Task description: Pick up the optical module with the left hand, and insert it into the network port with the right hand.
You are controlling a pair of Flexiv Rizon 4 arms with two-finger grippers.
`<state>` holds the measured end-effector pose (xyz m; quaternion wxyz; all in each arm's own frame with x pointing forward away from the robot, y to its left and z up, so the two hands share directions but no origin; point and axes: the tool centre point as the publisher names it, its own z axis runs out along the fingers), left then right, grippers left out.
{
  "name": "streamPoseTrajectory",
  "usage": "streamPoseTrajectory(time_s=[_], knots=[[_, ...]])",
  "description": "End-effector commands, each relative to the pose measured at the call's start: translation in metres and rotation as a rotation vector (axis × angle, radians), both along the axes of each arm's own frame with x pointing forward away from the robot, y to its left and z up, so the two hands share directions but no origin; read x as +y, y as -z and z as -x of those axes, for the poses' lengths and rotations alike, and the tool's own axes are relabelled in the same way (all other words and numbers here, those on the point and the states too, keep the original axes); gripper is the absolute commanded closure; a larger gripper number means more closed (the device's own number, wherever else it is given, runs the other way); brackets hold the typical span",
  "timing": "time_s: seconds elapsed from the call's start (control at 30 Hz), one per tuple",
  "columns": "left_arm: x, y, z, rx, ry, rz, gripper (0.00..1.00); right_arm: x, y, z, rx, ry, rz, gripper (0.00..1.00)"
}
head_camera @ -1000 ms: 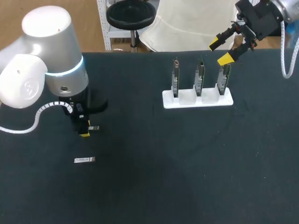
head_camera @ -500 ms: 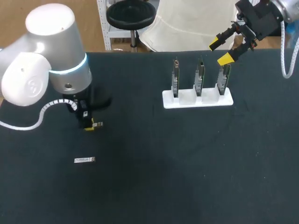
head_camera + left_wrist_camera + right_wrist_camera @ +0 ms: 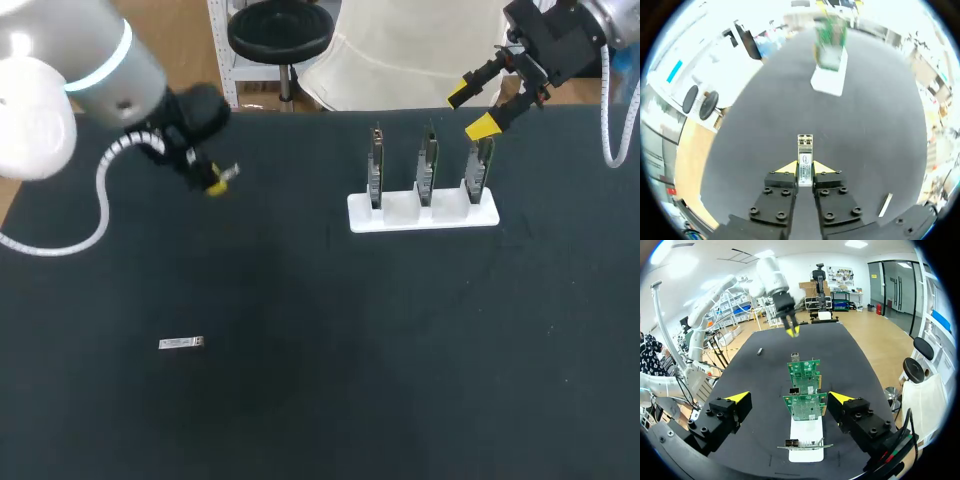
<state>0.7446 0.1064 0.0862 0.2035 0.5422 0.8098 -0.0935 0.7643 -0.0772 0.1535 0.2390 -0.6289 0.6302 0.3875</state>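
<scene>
The left hand (image 3: 805, 168) is closed on the small silver optical module (image 3: 805, 147), lifted above the black bench (image 3: 400, 360). The right hand (image 3: 790, 397) is wide open, holding nothing, near the green network-port boards (image 3: 805, 407).

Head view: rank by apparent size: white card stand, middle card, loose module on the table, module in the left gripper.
1. white card stand
2. middle card
3. loose module
4. held module, only its tip showing past the left gripper, so this last rank is unsure
</scene>
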Motion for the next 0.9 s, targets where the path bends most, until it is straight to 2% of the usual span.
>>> streamPoseTrajectory(time_s=[0.03,0.17,0.27,0.33,0.43,0.5,0.57,0.63,0.9], knots=[[-0.013,-0.028,-0.018,-0.093,-0.086,0.338,1.0,0.0,0.0,0.001,-0.002,0.001,-0.001,0.0],[-0.041,-0.061,-0.036,-0.154,-0.075,0.485,1.0,0.0,0.0,0.001,-0.002,0.001,-0.001,0.0],[-0.063,-0.08,-0.043,-0.195,-0.039,0.525,1.0,0.0,0.0,0.001,-0.002,0.001,-0.001,0.0],[-0.076,-0.092,-0.048,-0.221,-0.021,0.58,1.0,0.0,0.0,0.001,-0.002,0.001,-0.001,0.0],[-0.094,-0.11,-0.053,-0.236,0.006,0.72,1.0,0.0,0.0,0.001,-0.002,0.001,-0.001,0.0],[-0.108,-0.12,-0.056,-0.266,0.034,0.738,1.0,0.0,0.0,0.001,-0.002,0.001,-0.001,0.0],[-0.122,-0.128,-0.057,-0.272,0.067,0.801,1.0,0.0,0.0,0.001,-0.002,0.001,-0.001,0.0],[-0.135,-0.134,-0.057,-0.287,0.098,0.805,1.0,0.0,0.0,0.001,-0.002,0.001,-0.001,0.0],[-0.18,-0.149,-0.051,-0.294,0.216,0.911,1.0,0.0,0.0,0.001,-0.002,0.001,-0.001,0.0]])
